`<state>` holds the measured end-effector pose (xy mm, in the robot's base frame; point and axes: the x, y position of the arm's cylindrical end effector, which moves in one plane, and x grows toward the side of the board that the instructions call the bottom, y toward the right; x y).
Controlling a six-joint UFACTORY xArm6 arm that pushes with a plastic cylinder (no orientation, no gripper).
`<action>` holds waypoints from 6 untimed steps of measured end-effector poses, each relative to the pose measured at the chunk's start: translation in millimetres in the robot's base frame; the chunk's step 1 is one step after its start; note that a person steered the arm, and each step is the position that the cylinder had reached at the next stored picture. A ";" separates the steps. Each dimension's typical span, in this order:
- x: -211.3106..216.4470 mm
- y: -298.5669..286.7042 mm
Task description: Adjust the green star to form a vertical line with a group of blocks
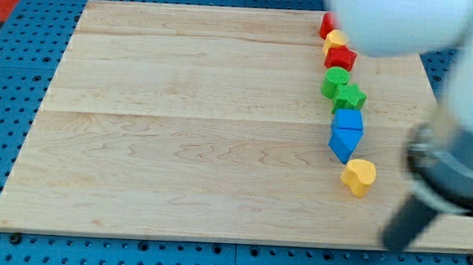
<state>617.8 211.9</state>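
The green star (350, 97) lies in a column of blocks down the right side of the wooden board (188, 130). From the top the column runs: a red block (326, 24) partly hidden by the arm, a yellow block (336, 39), a red block (341, 58), a green block (335, 79) touching the star, a blue block (348, 120), another blue block (345, 143) and a yellow heart (359, 176). The star sits slightly right of the green block above it. My tip (394, 244) is near the board's bottom right corner, below and right of the yellow heart, touching no block.
The blurred white and grey arm body (404, 24) covers the board's top right corner and right edge. A blue pegboard (9, 137) surrounds the board.
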 end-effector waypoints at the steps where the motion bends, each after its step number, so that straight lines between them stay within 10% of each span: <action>1: -16.7 69.2; 3: -185.0 65.6; 6: -216.9 -7.3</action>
<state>400.9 204.6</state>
